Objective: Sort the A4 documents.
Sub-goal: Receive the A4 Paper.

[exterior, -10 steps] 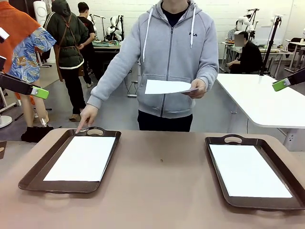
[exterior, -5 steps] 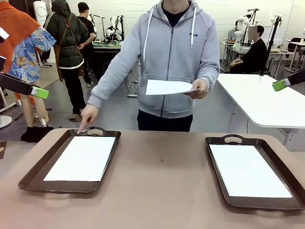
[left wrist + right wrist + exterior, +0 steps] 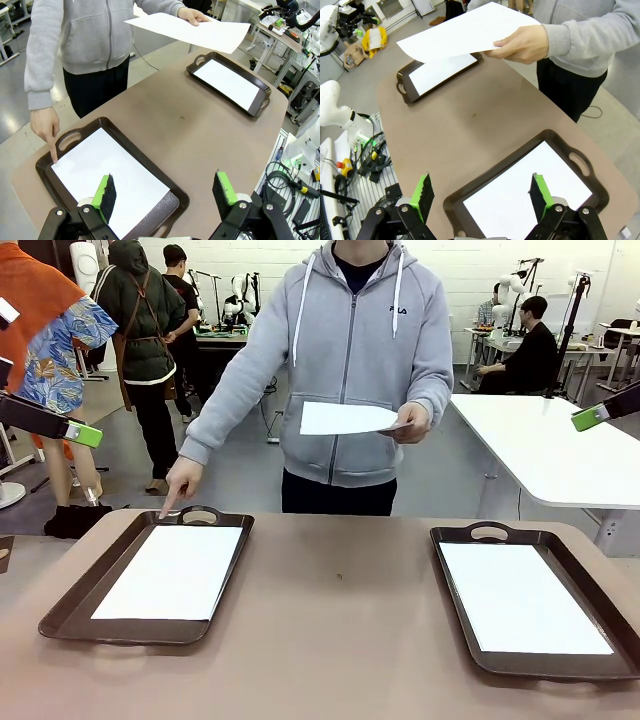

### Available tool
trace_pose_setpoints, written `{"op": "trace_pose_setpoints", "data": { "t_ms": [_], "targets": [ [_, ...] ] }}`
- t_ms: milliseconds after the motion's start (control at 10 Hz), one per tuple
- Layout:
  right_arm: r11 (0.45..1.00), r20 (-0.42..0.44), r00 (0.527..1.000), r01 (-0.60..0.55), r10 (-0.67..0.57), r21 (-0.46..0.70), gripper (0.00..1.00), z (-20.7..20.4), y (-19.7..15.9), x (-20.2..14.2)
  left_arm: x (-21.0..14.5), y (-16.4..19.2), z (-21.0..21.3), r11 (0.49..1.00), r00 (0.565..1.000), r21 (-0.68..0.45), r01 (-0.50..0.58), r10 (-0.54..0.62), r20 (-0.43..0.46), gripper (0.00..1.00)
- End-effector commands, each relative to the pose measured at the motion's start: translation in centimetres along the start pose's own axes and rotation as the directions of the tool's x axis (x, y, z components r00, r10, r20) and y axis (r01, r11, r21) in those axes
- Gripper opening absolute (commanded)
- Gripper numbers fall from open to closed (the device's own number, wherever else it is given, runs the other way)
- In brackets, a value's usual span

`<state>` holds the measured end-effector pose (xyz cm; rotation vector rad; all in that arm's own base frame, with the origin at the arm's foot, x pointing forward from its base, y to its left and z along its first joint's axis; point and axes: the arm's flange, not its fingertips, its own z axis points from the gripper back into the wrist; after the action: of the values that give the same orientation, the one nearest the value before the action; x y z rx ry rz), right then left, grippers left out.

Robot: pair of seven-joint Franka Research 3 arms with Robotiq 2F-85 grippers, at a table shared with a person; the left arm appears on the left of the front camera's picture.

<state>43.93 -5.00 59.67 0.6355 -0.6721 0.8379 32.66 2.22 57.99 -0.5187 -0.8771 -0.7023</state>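
A: Which step is this?

B: Handover, it seems — the person's hand [image 3: 182, 480] points at the left tray [image 3: 70, 605] and its sheet [image 3: 170, 572], the other hand [image 3: 411, 422] offering an A4 sheet [image 3: 345, 419].

A: And the grippers?

B: The left gripper [image 3: 165, 192] and right gripper [image 3: 481, 196] are both spread, empty — one must probably take that paper.

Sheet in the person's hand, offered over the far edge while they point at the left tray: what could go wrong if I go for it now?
1. The sheet is held flat and thin, pinched at one edge by a hand; a tool may crumple it or nip fingers.
2. The pointing hand sits at the left tray handle, so a drop there could hit it.
3. Each tray holds a sheet already; a new one may slide off-square.
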Motion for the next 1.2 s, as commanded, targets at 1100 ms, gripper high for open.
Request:
{"op": "trace_pose_setpoints", "data": {
  "t_ms": [1100],
  "targets": [
    [1.0, -0.002, 1.0, 0.001, -0.001, 0.005, 1.0, -0.1, 0.1, 0.0, 4.5, 2.2, -3.1, 0.949, 0.943, -0.035, -0.312, 0.314, 0.107, 1.0]
  ]
}}
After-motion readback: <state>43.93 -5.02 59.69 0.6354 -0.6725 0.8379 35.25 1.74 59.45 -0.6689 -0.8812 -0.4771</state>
